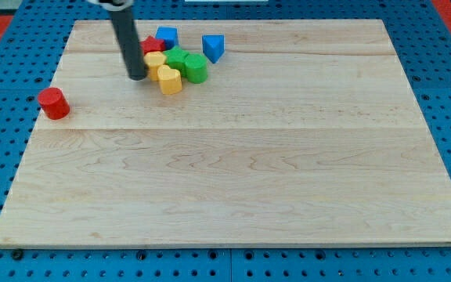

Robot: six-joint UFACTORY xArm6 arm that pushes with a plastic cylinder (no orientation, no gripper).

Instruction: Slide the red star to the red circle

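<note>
Red is the colour to watch: the red star (152, 45) sits in the upper left of the frame, partly hidden behind my tip (137, 77) and packed in with the yellow blocks (165, 73), green blocks (187, 65) and a blue block (166, 36). The red circle (53, 103) stands alone at the far left of the wooden bench (233, 172), well apart from the pile. My tool is only a plain rod, so it has nothing to spread or pinch. I think the tip should go round to the star's right side and push it gently down and left, leaving the yellow blocks behind
</note>
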